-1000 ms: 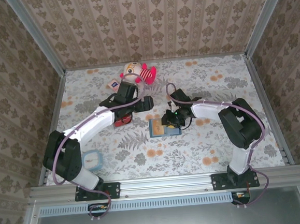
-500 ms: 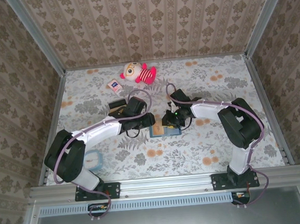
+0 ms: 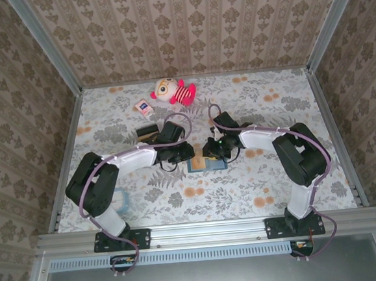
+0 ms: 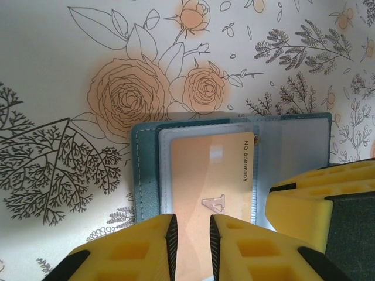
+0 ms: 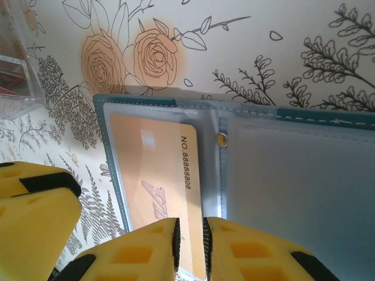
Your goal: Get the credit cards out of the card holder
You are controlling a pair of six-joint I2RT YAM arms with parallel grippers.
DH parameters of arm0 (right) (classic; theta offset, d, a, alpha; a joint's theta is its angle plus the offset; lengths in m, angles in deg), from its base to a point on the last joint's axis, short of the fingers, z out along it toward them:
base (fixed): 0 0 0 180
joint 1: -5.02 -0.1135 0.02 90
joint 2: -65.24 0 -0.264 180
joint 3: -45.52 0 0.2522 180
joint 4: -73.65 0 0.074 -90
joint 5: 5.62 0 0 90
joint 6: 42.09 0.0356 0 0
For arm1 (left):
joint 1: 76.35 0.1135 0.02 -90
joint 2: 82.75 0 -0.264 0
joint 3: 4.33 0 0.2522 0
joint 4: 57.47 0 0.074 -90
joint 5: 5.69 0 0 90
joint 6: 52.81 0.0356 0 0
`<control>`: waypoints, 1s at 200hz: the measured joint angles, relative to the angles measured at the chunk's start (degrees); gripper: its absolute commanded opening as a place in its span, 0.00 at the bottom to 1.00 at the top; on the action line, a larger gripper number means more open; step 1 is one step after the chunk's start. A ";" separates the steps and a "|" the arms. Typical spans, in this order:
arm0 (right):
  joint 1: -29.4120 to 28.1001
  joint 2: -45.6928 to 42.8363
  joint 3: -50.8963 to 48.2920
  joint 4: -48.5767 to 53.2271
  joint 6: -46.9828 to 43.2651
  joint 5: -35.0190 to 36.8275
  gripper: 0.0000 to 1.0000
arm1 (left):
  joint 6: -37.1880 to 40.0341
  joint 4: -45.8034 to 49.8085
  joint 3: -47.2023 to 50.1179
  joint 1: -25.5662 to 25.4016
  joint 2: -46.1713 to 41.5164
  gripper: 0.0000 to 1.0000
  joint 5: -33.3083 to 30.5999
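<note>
On floral cloth, teal card holder shows tan-orange card; both grippers pinch it.

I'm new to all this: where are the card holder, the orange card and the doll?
card holder (image 4: 143,175), left wrist view, teal left edge.
orange card (image 4: 208,167), left wrist view, its face.
doll (image 3: 171,90), top view, its body.

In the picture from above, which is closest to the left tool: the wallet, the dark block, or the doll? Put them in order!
From the left tool:
1. Card holder, right beside it, toward the right arm.
2. Dark block, a bit behind and to the left.
3. Doll, farthest, by the back wall.
</note>
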 measured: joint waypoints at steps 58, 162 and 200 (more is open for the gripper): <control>0.00 1.86 0.44 -0.46 0.35 -1.53 0.20 | -0.07 -0.37 0.00 1.31 1.73 0.18 1.29; 0.00 2.01 0.85 -0.61 -0.09 -3.37 0.23 | -0.07 -0.15 -0.46 1.29 4.26 0.14 2.25; 0.02 2.58 0.85 -1.27 -0.09 -4.02 0.23 | -0.09 -0.11 -0.37 1.29 4.52 0.14 2.21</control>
